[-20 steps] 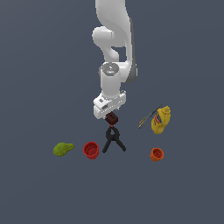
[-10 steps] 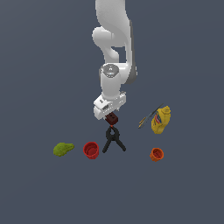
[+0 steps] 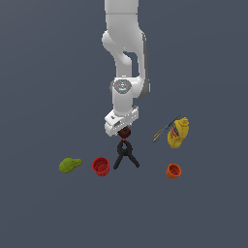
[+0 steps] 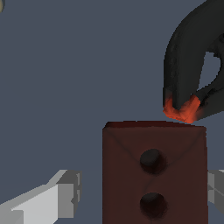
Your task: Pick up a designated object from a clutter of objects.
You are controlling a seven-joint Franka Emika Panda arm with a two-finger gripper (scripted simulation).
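Note:
The designated object, a dark red-brown block [image 3: 124,132] with two dark holes [image 4: 153,175], sits just behind the black clamp [image 3: 126,155]. My gripper [image 3: 123,130] is down over the block and open. In the wrist view the gripper [image 4: 140,192] straddles it: one grey finger [image 4: 65,192] stands clearly apart from the block's side, while the other finger [image 4: 215,183] is close to the opposite side. The clamp's red-tipped nose [image 4: 181,109] lies right beside the block. The rest of the clutter is spread around it.
A red cup [image 3: 100,165] and a green lumpy object [image 3: 70,165] lie toward the exterior view's left. An orange cup [image 3: 173,170], a yellow bottle [image 3: 178,133] and a thin stick [image 3: 164,130] lie toward its right.
The arm has come down a little, bringing the gripper lower around the block. The objects have not moved.

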